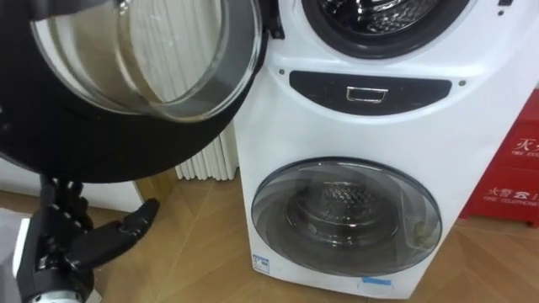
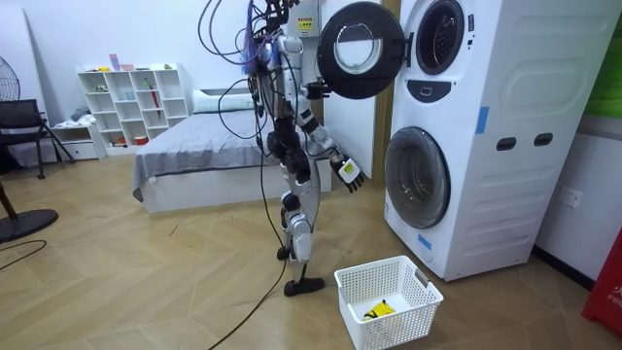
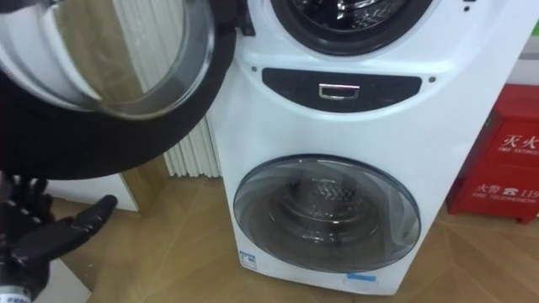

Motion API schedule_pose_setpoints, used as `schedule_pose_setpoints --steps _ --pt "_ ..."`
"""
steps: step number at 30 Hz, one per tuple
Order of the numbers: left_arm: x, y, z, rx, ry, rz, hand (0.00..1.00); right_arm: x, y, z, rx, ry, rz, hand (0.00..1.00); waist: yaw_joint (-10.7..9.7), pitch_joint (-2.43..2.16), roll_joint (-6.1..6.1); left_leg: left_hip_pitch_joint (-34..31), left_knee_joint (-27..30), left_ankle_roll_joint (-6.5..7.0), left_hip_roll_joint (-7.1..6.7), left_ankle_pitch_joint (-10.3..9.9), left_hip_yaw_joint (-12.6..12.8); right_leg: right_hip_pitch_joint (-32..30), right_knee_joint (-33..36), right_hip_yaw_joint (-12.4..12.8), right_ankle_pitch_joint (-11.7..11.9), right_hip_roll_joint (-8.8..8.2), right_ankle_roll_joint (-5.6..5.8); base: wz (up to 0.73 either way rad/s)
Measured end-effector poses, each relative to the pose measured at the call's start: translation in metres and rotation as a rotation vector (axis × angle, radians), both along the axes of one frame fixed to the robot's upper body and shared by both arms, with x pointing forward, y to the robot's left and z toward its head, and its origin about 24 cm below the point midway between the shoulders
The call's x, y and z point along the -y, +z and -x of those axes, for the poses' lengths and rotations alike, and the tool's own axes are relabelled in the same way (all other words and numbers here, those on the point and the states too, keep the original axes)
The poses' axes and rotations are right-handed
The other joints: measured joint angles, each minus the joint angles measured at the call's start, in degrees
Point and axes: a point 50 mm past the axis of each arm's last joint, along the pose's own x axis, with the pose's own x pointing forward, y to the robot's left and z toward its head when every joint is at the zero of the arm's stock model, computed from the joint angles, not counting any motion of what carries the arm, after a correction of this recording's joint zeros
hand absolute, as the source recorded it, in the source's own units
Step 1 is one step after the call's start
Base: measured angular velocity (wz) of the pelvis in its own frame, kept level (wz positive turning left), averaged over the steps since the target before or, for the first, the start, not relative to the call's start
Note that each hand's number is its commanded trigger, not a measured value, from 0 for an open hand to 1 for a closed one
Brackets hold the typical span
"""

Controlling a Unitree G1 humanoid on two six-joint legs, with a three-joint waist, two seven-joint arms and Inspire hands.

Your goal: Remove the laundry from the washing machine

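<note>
Wooden floor runs under the white stacked washing machine [image 1: 370, 143], whose round, black-rimmed glass upper door [image 1: 143, 76] stands swung open at upper left. At lower left my black left hand [image 1: 105, 242] hangs, fingers loosely straight, holding nothing. Whether clothes lie in the upper steel drum [image 1: 379, 17], I cannot tell.

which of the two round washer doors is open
The upper door: it is swung out to the left, away from its opening. The lower door sits shut against the washing machine.
</note>
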Motion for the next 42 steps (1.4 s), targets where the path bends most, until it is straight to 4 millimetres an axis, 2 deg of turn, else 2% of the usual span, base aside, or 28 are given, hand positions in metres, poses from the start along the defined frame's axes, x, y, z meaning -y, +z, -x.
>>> schedule_pose_setpoints --steps 7,17,22,31,34,42 --pt "0.011 0.0 -0.001 0.024 -0.037 0.047 0.0 -0.003 -0.003 0.002 -0.02 0.003 0.01 0.0 1.3 0.12 -0.42 -0.2 0.0 0.06 0.0 0.1 0.2 -0.3 0.0 0.2 0.2 0.0 0.07 0.0" --pt "0.012 0.005 -0.001 0.063 -0.038 0.08 0.0 -0.003 -0.003 0.001 0.002 -0.003 0.037 0.0 2.0 0.37 -0.32 -1.3 0.0 0.0 0.06 0.0 0.2 -1.5 -0.1 0.2 0.6 0.05 -0.64 0.0" --pt "0.012 0.008 -0.001 0.077 -0.041 0.102 0.0 -0.003 -0.002 0.0 0.024 0.002 0.038 0.0 2.4 0.37 -0.32 -1.5 0.1 -0.01 0.04 0.0 0.1 -1.7 -0.1 0.1 0.5 0.04 -0.65 0.0" --pt "0.023 0.009 -0.002 0.127 -0.07 0.297 0.0 -0.007 -0.001 -0.007 0.044 0.004 0.024 0.0 2.4 0.47 -0.15 -1.7 0.7 0.02 -0.02 -0.1 -0.2 -1.5 -0.1 0.0 0.5 0.03 -0.64 0.02" --pt "0.027 0.009 -0.002 0.129 -0.081 0.31 0.0 -0.007 0.0 -0.008 0.046 0.003 0.018 0.0 2.3 0.61 0.06 -1.9 1.1 0.04 0.0 -0.1 -0.1 -1.6 0.0 0.2 0.5 0.04 -0.6 -0.02" --pt "0.03 0.008 0.0 0.152 -0.074 0.399 0.0 -0.007 0.0 -0.007 0.045 0.004 0.021 0.0 1.3 0.62 0.09 -2.0 1.9 0.38 0.09 -0.3 0.9 -1.8 0.1 1.4 0.9 0.04 0.02 -0.06"
